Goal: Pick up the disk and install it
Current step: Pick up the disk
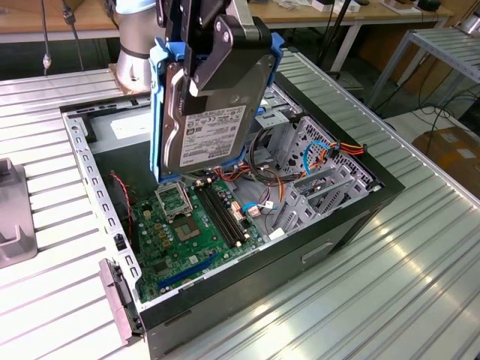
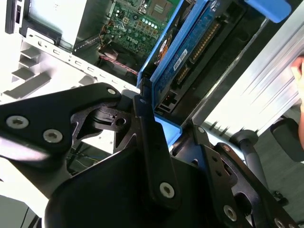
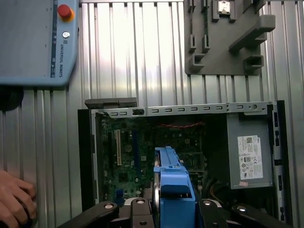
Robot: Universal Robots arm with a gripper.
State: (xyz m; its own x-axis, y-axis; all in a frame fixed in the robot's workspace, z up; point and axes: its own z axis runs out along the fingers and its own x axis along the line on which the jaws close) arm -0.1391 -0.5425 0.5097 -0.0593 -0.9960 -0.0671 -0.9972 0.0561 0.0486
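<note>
Clamped disk (image 1: 214,131) above case (image 1: 82,161).
My gripper (image 1: 206,71) holds it, long axis near vertical; the metal cage (image 1: 300,142) lies toward the exterior view's right.

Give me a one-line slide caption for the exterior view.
The pincer holds the disk nearly upright above the open computer case, over its motherboard.

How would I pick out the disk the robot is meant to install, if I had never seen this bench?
Find the open computer case lying on the ribbed metal table. Above its green motherboard, the black gripper holds the disk tilted on edge: a flat grey-metal slab with a white label. Its bright blue side rails set it apart from the grey power-supply box inside the case.
</note>
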